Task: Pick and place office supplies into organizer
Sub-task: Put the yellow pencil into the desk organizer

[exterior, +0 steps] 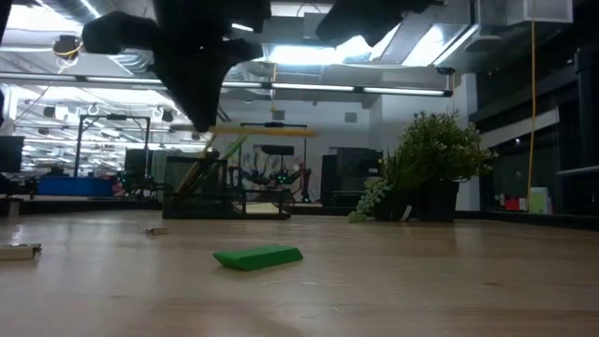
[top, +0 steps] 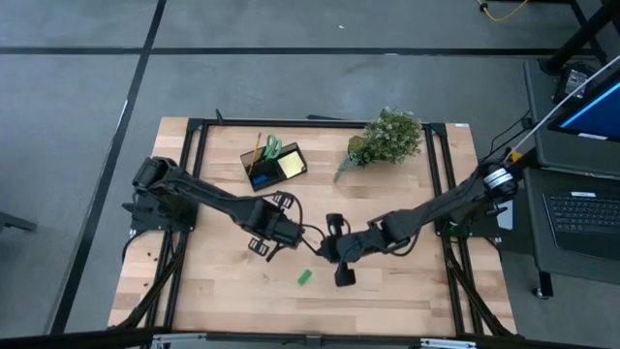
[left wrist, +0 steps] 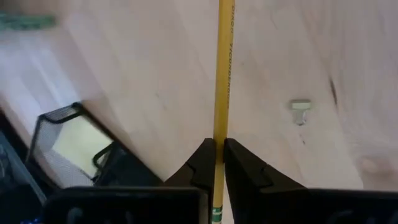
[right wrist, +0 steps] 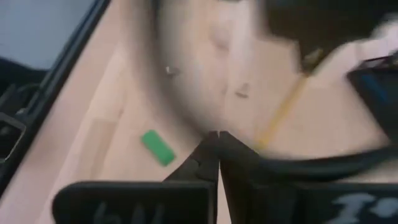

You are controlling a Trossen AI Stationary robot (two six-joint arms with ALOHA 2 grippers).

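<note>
Writing: though the yellow pencil (left wrist: 223, 74) carries dark print along its side, the letters run lengthwise and cannot be read; no other label shows clearly.
Left claw (left wrist: 217, 163): pressed together on the pencil, pinching it near its lower end — the shaft stands straight out past the fingertips (left wrist: 200, 163) over the bench (top: 407, 286).
Left arm: reaches from the bench's left edge toward the middle, its claw (top: 263, 244) hanging above the wood just in front of the organizer (top: 274, 165).
Right claw (right wrist: 217, 140): fingers pressed together, holding nothing; in the overhead view it (top: 341, 274) sits near the bench's middle, close beside the left one.
Right arm: stretches in from the right edge, bent low across the bench.
Green block (top: 304, 277): lies flat on the wood between the two claws, nearer the front edge; also plain in the low view (exterior: 258, 256).
Organizer contents: green-handled scissors (top: 272, 147), a pale yellow sticky pad (top: 291, 166), something blue (top: 261, 179) and upright pencils, as far as can be told.
Plant (top: 387, 137): stands at the back of the bench, right of the organizer.
Small pale clip (left wrist: 300, 109): lies on the wood near the pencil; what it is stays unclear.
Hard to see: the right wrist view is smeared, and in the low view both arms are dark shapes cut off at the top.
</note>
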